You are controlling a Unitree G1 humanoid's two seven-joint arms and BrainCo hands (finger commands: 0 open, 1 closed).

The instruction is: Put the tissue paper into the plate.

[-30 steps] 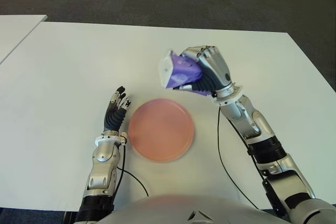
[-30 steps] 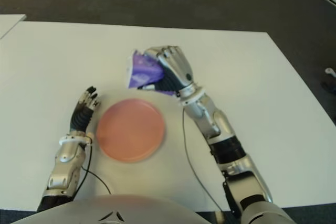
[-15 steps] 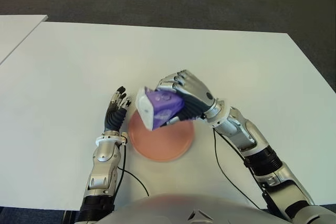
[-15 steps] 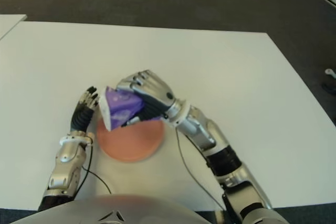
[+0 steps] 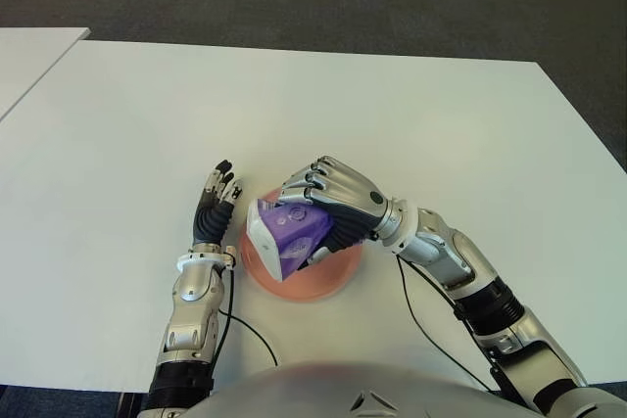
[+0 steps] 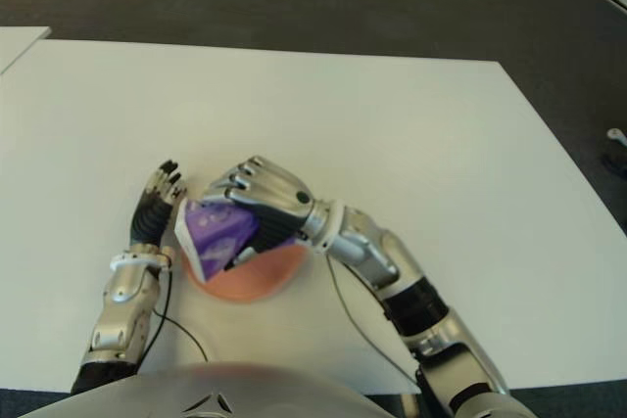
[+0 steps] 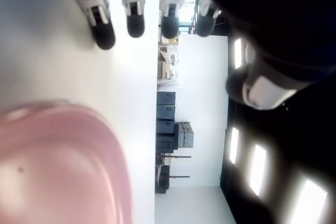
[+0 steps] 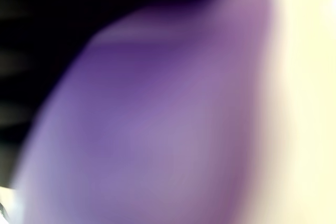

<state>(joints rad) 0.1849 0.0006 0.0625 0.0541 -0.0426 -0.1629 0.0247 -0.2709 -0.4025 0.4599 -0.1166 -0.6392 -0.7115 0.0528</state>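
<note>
While gripped by right hand (image 5: 328, 205), tissue pack (image 5: 284, 235) sits over plate (image 5: 338, 276).

Even, bright light on the tabletop (image 5: 441, 124) with soft shadows; the right wrist view is wholly blurred.

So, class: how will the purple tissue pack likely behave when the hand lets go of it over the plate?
The tissue pack is probably soft and light: the right hand wraps it easily. Being a flat-sided pack, it should settle rather than roll. Tilted over the plate, it may flop onto one face.
</note>
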